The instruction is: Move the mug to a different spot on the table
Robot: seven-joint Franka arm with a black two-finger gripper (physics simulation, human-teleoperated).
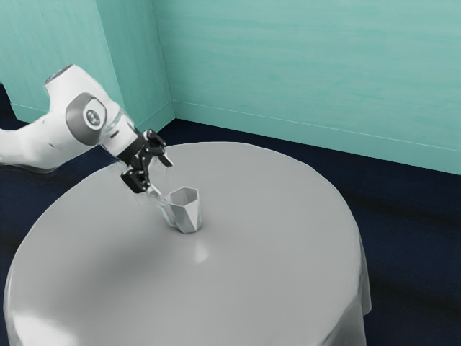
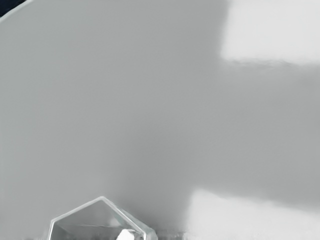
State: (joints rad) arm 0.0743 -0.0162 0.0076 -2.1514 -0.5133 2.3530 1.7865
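Arm (image 1: 43, 140) reaches in from the exterior view's left, its gripper (image 1: 153, 187) angled down over the round grey table (image 1: 288, 238), just beside the handle side of the mug (image 1: 186, 210). Whether the jaws are apart or together cannot be told. The mug stands upright near the table's middle, open end up, and in the wrist view it lies just under the hand.

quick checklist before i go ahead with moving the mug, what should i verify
1. pale grey faceted mug upright: ok
2. mug well in from the edge of the round grey table: ok
3. black hand close beside the mug, on the exterior view's left: ok
4. hand holding the mug: cannot tell
5. bare tabletop toward the exterior view's right for a new spot: ok
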